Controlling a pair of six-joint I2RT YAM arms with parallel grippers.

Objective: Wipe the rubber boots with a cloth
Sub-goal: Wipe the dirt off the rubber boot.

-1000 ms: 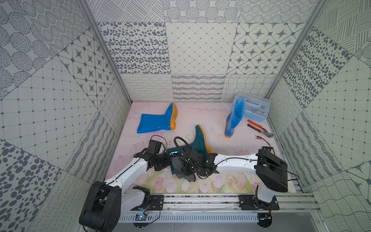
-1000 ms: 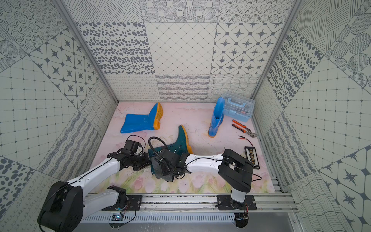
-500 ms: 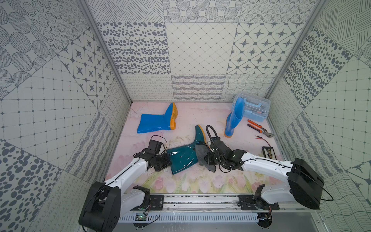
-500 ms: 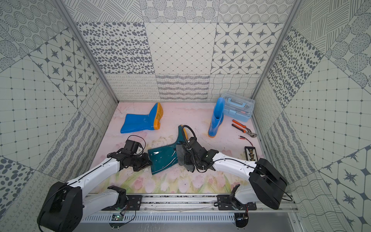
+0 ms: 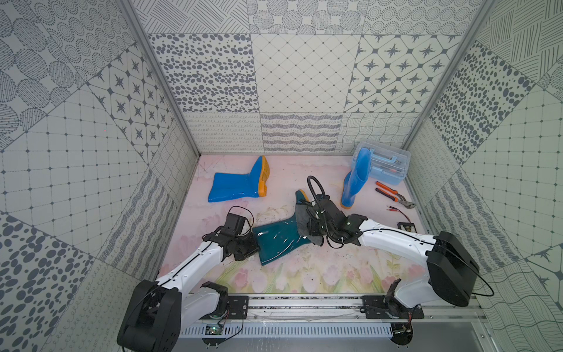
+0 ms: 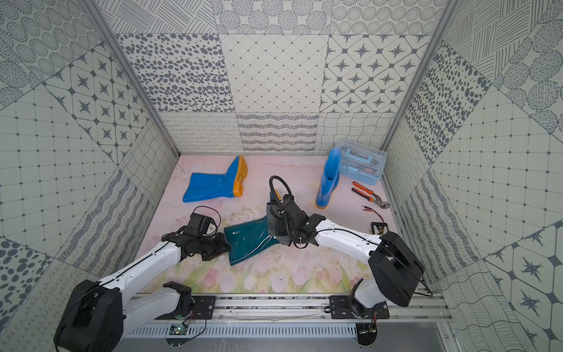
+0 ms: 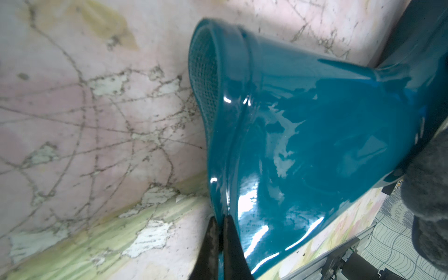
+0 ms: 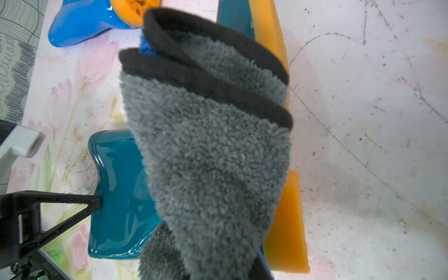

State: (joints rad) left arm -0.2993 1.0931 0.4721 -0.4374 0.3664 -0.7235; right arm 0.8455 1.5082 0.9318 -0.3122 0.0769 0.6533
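Observation:
A dark teal rubber boot [image 5: 278, 240] [image 6: 249, 240] lies on its side mid-floor, shaft toward the left arm. My left gripper [image 5: 253, 247] [image 7: 219, 230] is shut on the rim of its shaft [image 7: 315, 133]. The grey cloth [image 5: 304, 219] [image 6: 272, 224] [image 8: 213, 145] hangs from my right gripper [image 5: 310, 225], which is shut on it. The cloth drapes over the teal boot's ankle and heel and hides the fingertips. A blue boot [image 5: 234, 189] lies on its side at the back left. Another blue boot [image 5: 355, 179] stands upright at the back right.
A clear toolbox [image 5: 385, 166] sits in the back right corner behind the upright boot. Orange-handled pliers [image 5: 393, 195] and a small black box with wires [image 5: 406, 226] lie along the right wall. Patterned walls close in three sides.
My right gripper has dragged the cloth along the teal boot, from the shaft near the left gripper up to the ankle and heel. The left gripper has kept its hold and place.

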